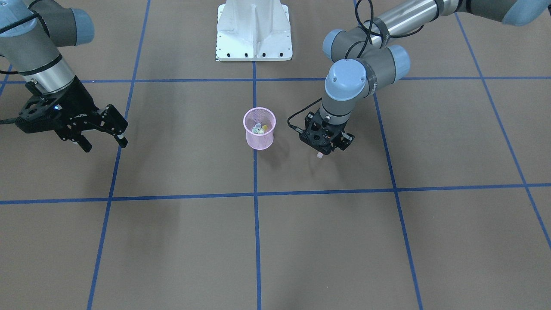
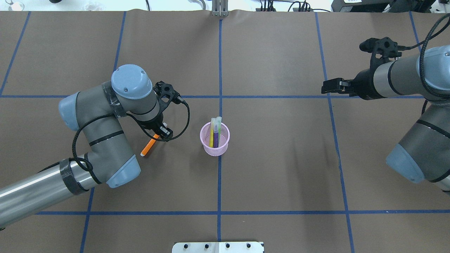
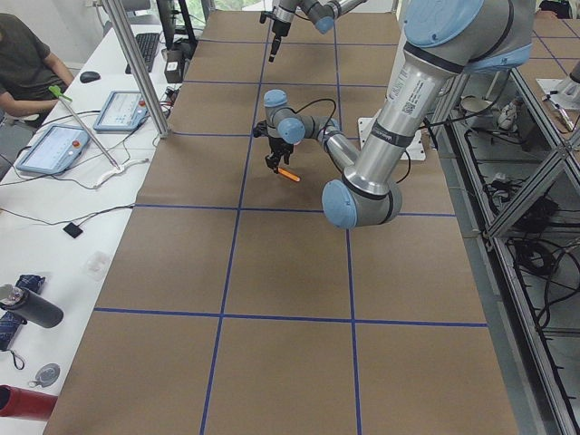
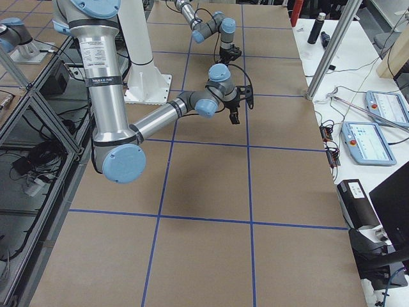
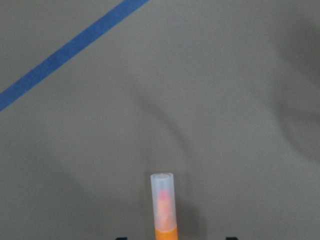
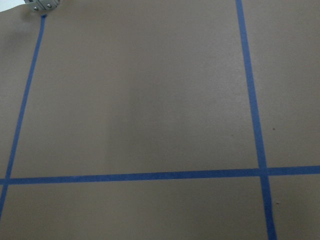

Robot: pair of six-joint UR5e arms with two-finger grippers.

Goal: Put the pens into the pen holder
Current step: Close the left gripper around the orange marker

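Note:
The pale pink mesh pen holder (image 2: 214, 144) (image 1: 259, 138) stands near the table's middle. A yellow pen (image 2: 211, 137), a purple pen (image 2: 215, 140) and a green pen (image 2: 219, 128) stand inside it. To its left, the orange pen (image 2: 149, 145) (image 5: 163, 205) lies on the table with its pale cap at the end nearer the cup. My left gripper (image 2: 162, 133) (image 5: 175, 238) points down over the pen's capped half. It is open, with one fingertip on either side of the pen. Far right, my right gripper (image 2: 325, 87) (image 1: 105, 145) hovers open and empty.
The robot's white base plate (image 1: 254, 30) (image 2: 218, 247) sits at the robot-side table edge, in line with the cup. Blue tape lines (image 2: 219, 182) divide the brown table cover. A person (image 3: 23, 63) sits at a desk with tablets beyond the table.

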